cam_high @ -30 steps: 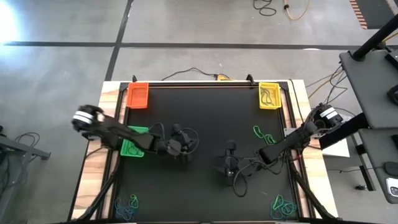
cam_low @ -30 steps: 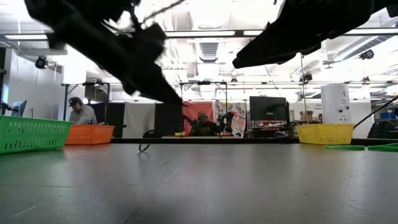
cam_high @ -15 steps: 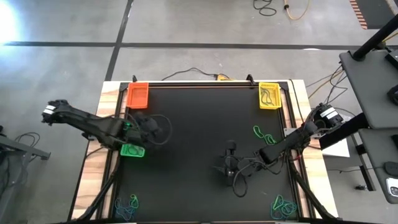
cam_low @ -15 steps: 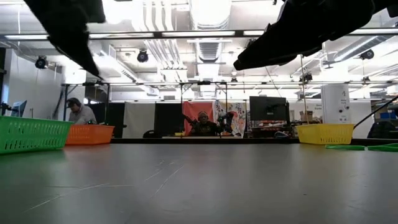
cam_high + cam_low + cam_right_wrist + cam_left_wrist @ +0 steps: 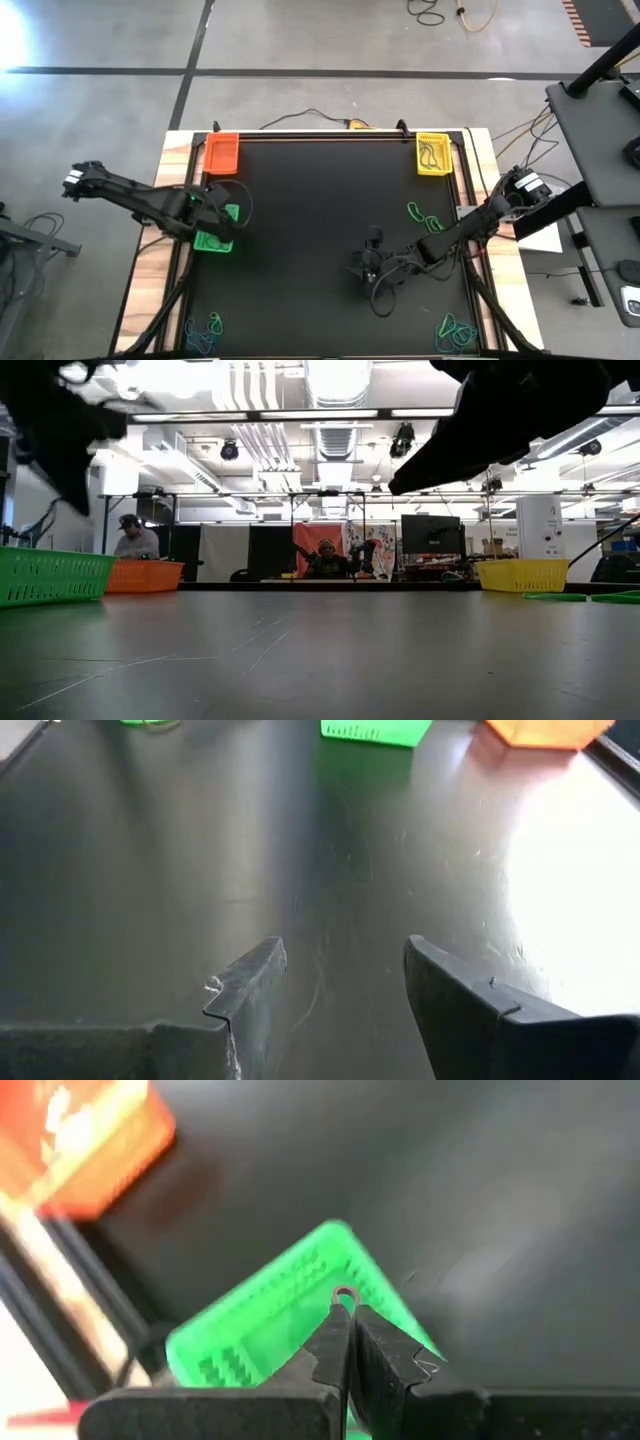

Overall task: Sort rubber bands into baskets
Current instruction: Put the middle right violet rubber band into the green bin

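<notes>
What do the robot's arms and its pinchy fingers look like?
Both arms are dark and thin, built from jointed segments, with loose black cables looping off them. The left arm has a white-marked joint at its outer end, and so does the right arm. Each gripper has two flat, dark, wedge-shaped fingers.

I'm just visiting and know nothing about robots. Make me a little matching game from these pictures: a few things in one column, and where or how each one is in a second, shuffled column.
Things:
1. orange basket
2. yellow basket
3. green basket
4. right claw

Places or states:
A. open, over bare black mat near the table's middle
B. far right corner of the table
C. at the left edge, with the shut left claw over it
D. far left corner of the table

Pairs: 1-D, 2-B, 3-C, 4-A
</notes>
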Robot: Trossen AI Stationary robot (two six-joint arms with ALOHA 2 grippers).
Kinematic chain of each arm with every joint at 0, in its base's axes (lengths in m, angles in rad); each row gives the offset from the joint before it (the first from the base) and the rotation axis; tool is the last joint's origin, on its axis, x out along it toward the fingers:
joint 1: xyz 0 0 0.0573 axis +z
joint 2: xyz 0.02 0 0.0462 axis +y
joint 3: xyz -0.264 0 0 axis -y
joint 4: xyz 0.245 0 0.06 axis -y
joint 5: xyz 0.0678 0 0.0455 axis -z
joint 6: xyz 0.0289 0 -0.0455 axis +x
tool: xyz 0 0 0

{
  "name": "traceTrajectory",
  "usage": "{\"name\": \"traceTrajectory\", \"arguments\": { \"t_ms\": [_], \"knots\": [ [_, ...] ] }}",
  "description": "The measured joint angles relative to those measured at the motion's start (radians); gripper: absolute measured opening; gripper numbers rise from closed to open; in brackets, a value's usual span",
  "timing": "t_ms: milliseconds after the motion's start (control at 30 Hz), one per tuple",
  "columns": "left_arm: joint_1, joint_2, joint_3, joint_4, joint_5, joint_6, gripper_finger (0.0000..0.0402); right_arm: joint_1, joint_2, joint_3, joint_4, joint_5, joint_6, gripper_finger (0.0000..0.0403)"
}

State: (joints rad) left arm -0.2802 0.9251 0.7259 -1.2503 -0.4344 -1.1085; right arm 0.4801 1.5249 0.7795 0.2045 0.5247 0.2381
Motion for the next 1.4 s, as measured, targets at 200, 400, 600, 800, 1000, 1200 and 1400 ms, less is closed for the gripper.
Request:
{"name": "traceTrajectory", "arguments": {
  "t_ms": [200, 400, 600, 800, 1000, 1200, 1400],
  "knots": [
    [-0.001, 0.059, -0.084, 0.026, 0.082, -0.115, 0.0, 0.002, 0.0, 0.0, -0.006, 0.0, 0.008, 0.0199],
    [-0.001, 0.123, -0.108, 0.114, 0.107, -0.082, 0.0, 0.002, 0.0, 0.0, -0.006, 0.0, 0.015, 0.0199],
    [-0.001, 0.178, -0.116, 0.118, 0.113, -0.059, 0.0, 0.002, 0.0, 0.0, -0.006, 0.0, 0.027, 0.0199],
    [-0.001, 0.231, -0.132, 0.142, 0.131, -0.034, 0.0, 0.002, 0.0, 0.0, -0.007, 0.0, 0.035, 0.0199],
    [-0.001, 0.251, -0.139, 0.143, 0.084, -0.042, 0.0, 0.002, 0.0, 0.0, -0.007, 0.0, 0.034, 0.0199],
    [0.0, 0.225, -0.132, 0.095, 0.011, -0.105, 0.0, 0.002, 0.0, 0.0, -0.007, 0.0, 0.034, 0.0199],
    [0.0, 0.211, -0.132, 0.017, -0.052, -0.153, 0.0, 0.002, 0.0, 0.0, -0.006, 0.0, 0.034, 0.0199]
  ]
}}
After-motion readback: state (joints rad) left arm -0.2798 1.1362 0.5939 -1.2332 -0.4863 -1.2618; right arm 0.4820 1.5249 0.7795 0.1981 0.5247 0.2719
